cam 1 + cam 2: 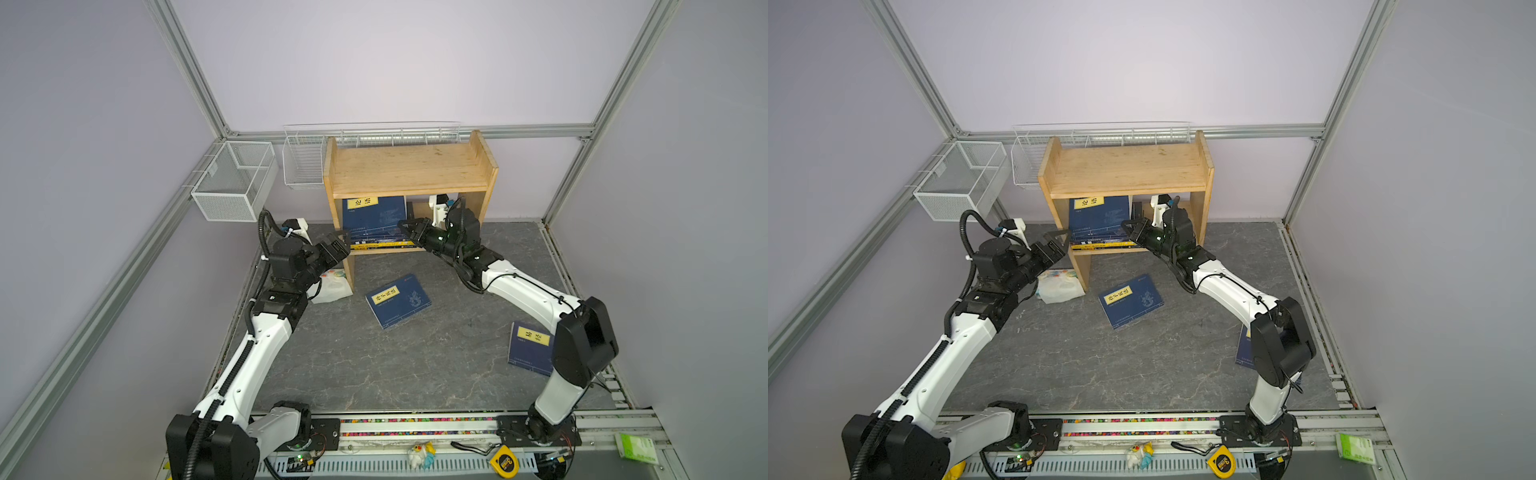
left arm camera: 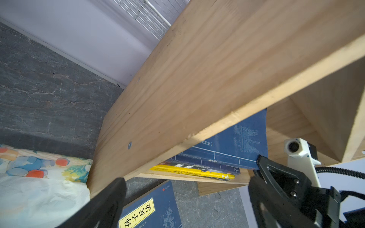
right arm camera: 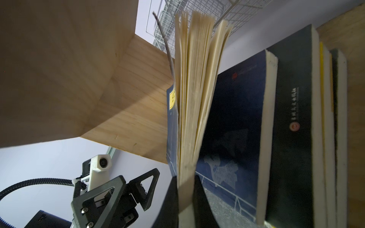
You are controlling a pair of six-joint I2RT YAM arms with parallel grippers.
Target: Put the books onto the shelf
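Note:
The wooden shelf [image 1: 409,166] [image 1: 1125,166] stands at the back. In its lower compartment a navy book with a yellow label [image 1: 374,216] [image 1: 1100,216] tilts up over a flat stack of books [image 1: 382,244] [image 3: 292,118]. My right gripper [image 1: 409,228] [image 3: 184,181] is shut on that book's fanned page edge [image 3: 193,88]. My left gripper [image 1: 343,245] [image 2: 190,169] hangs open and empty by the shelf's left side panel [image 2: 197,88]. Another navy book [image 1: 398,300] [image 2: 154,209] lies flat on the table in front. A third navy book [image 1: 530,347] lies partly under my right arm.
A white floral soft packet [image 1: 332,284] [image 2: 39,177] lies against the shelf's left leg, under my left wrist. Two white wire baskets [image 1: 235,178] [image 1: 303,162] hang at the back left. A yellow tape measure [image 1: 505,461], a small toy [image 1: 419,455] and a green packet [image 1: 638,449] sit on the front rail.

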